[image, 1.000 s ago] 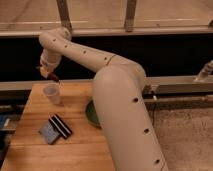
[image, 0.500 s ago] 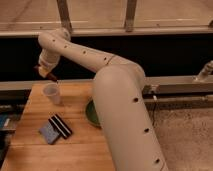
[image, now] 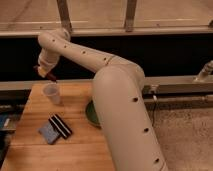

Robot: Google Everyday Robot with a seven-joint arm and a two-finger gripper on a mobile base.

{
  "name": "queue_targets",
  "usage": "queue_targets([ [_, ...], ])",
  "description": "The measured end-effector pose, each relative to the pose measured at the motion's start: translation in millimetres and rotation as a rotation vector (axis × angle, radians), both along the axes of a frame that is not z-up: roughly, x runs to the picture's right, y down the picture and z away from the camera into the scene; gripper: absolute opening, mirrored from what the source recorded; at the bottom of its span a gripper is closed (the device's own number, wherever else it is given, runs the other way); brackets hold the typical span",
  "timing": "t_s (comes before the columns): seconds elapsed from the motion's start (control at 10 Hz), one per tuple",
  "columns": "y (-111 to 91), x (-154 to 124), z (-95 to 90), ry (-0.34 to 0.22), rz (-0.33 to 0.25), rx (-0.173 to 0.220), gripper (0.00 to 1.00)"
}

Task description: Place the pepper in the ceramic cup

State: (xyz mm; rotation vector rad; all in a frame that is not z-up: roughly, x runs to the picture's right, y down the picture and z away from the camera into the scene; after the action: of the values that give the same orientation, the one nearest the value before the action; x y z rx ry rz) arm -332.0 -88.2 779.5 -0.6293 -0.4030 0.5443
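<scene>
My gripper [image: 46, 75] hangs at the end of the white arm, above the far left part of the wooden table [image: 75, 150]. It is shut on the pepper [image: 42, 71], a small dark red-brown shape between the fingers. The ceramic cup [image: 52, 93] is whitish, stands upright on the table and sits just below and slightly right of the gripper. The pepper is above the cup's rim and not inside it.
A green bowl [image: 91, 115] sits right of the cup, half hidden by my arm. A blue and black striped packet [image: 55, 128] lies on the table in front of the cup. A black wall and a metal rail run behind the table.
The gripper with the pepper has shifted slightly to the left above the cup. The cup, bowl and packet have not moved.
</scene>
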Motion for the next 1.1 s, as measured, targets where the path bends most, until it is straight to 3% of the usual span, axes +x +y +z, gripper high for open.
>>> queue_targets([
  [0.5,0,0,1.5,-0.004,-0.008,0.001,0.0],
  [0.8,5,-31,0.6,-0.047,-0.061,0.017,0.0],
  [1.1,11,-37,2.7,-0.061,-0.08,0.018,0.0],
])
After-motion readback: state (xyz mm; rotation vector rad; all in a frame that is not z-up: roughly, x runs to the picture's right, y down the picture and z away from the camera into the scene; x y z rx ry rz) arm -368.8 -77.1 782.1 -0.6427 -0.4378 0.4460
